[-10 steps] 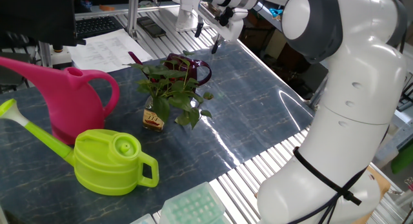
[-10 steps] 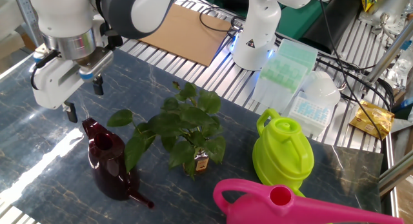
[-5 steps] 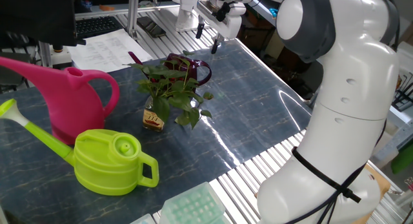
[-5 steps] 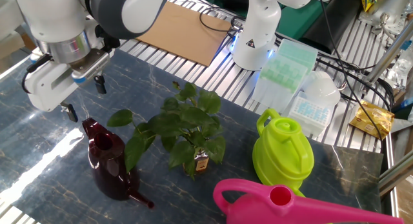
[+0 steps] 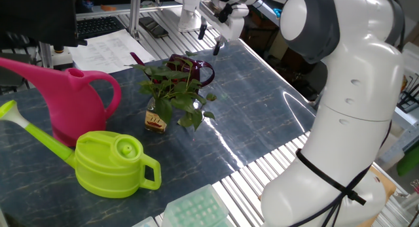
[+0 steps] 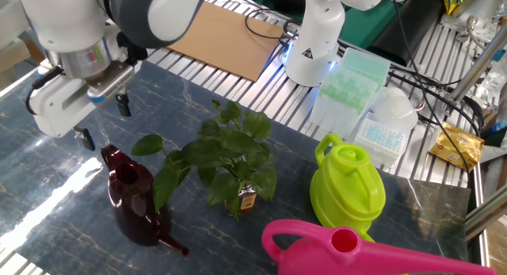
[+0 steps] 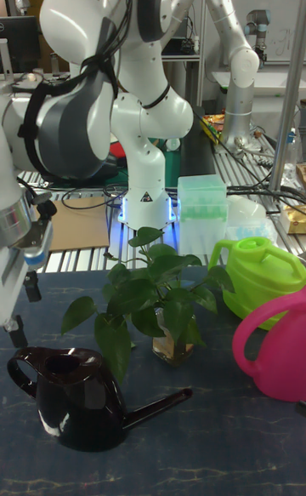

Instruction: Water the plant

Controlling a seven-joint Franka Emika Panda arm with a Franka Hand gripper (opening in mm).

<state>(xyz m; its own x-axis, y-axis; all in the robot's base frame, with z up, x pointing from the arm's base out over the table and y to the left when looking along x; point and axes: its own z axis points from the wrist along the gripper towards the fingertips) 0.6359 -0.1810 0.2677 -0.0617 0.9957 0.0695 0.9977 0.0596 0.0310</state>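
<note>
The plant is a sprig of broad green leaves in a tiny clear bottle with a yellow-brown label, standing mid-table; it also shows as the plant and the plant. A dark maroon watering can stands upright just beside it, its spout along the table. My gripper hangs open and holds nothing, a little above and behind the can's handle side. From the other side the gripper is beyond the maroon can. At the left edge of the tall view, the gripper is above the can.
A lime green watering can and a large pink one stand on the plant's other side. Pipette-tip boxes and the arm's white base stand on the slatted frame, along with a cardboard sheet. Papers lie beyond the table.
Over the first half second my gripper sank slightly, beside the maroon can. Since then only my gripper has moved, slowly.
</note>
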